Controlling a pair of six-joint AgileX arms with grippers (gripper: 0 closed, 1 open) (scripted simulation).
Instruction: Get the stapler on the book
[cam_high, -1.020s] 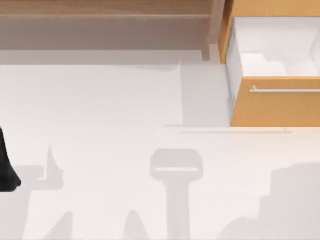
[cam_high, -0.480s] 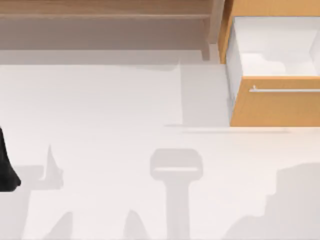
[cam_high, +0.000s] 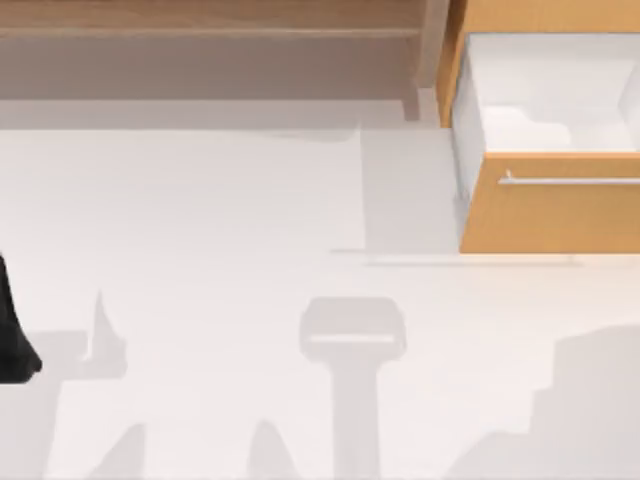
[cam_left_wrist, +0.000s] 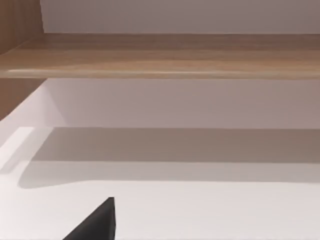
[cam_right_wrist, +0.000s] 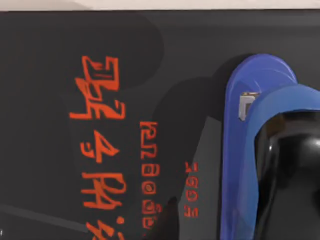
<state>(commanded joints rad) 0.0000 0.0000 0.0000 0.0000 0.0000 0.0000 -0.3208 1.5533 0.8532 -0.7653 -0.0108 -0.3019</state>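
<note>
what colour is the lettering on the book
Orange-red lettering on the dark book cover, clearest in the right wrist view.

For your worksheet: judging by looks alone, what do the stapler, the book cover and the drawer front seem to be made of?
Stapler: likely plastic, its blue body smooth and its black top glossy with reflections. Book: matte black cover, probably coated card or cloth, with printed orange lettering. Drawer front: wood or wood-look laminate, with a pale metal-looking bar handle.

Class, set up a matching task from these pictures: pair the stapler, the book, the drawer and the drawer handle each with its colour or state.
Things:
1. stapler
2. book
3. drawer
4. drawer handle

Descriptions:
A. pulled open, white inside
B. black cover, orange lettering
C. blue body, black top
D. thin pale bar on an orange-brown front

Pairs: 1-C, 2-B, 3-A, 4-D
</note>
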